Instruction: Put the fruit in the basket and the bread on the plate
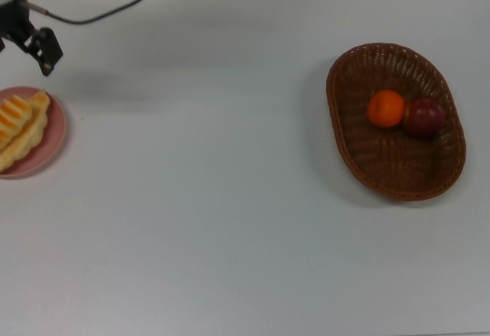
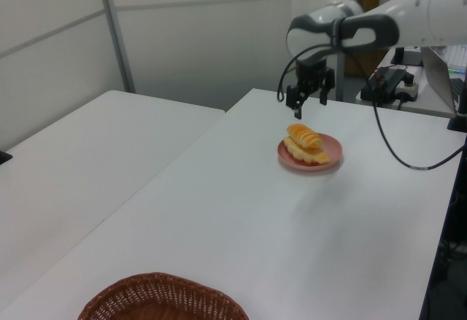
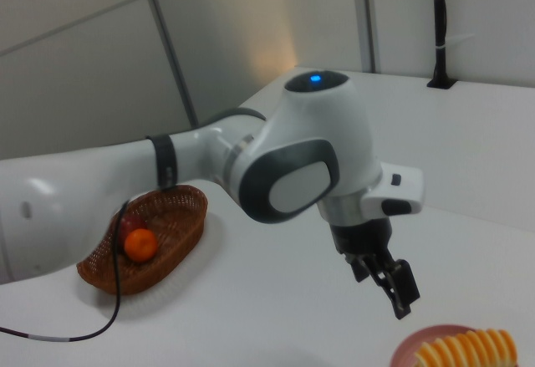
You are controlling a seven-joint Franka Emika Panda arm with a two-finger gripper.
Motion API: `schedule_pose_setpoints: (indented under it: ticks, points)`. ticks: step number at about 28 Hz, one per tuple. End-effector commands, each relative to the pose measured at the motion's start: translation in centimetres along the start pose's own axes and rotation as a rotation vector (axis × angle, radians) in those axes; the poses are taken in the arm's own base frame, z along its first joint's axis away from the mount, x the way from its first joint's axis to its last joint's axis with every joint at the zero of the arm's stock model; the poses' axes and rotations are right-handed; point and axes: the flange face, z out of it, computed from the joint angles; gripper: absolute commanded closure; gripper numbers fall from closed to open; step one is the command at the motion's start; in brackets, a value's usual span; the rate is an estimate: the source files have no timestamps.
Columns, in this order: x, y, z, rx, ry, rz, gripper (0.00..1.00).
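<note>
Both fruits lie in the brown wicker basket: the orange mandarin beside the dark red fruit. Both breads rest on the pink plate, the orange-striped roll on top of the braided loaf. In the left view the striped roll lies on the loaf. My gripper hangs open and empty in the air above and behind the plate. In the top view the gripper is at the upper left corner, apart from the plate.
The white table stretches between plate and basket. A black cable loops from the arm over the table's far side. The right view shows the basket with fruit beyond the arm, and the plate at the bottom edge.
</note>
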Motion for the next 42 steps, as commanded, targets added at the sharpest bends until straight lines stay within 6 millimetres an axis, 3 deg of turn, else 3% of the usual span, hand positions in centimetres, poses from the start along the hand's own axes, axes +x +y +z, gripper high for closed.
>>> schedule_pose_setpoints:
  ticks: [1, 8, 17, 23, 42]
  points:
    - [-1.8, -0.5, -2.1, 0.04, -0.012, -0.03, 0.0]
    - [-4.9, -7.1, -5.9, 0.063, -0.088, -0.169, 0.0]
    - [-7.4, -15.0, -7.0, 0.057, -0.142, -0.402, 0.0]
    - [-8.1, -16.7, -7.1, 0.055, -0.158, -0.43, 0.0]
    - [-8.3, -18.3, -7.8, 0.062, -0.165, -0.45, 0.0]
